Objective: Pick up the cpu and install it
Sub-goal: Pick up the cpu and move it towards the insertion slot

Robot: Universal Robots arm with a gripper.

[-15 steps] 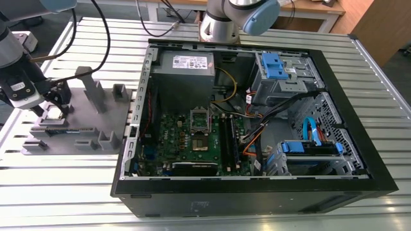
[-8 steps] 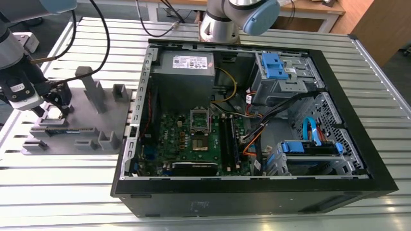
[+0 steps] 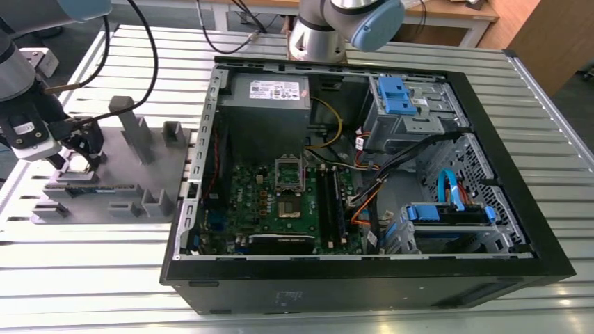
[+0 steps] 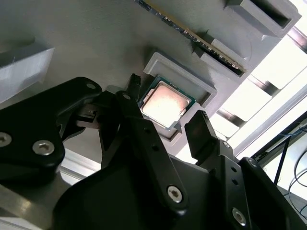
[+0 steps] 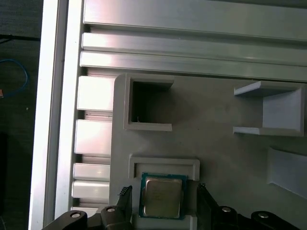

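The cpu [image 4: 165,103] is seated flat in the tray [image 4: 96,38] pocket, framed dead centre by the gripper [image 3: 82,154]. Jaws are spread apart, one off each side, nothing clamped yet.

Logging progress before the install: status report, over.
Open gripper straddling cpu. Cpu flat in its grey pocket, not yet lifted. Nothing between it and the gripper.

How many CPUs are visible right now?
1. The cpu lies in a recess of the grey fixture tray, between the open jaws of the gripper. Another could be hidden in the computer case.
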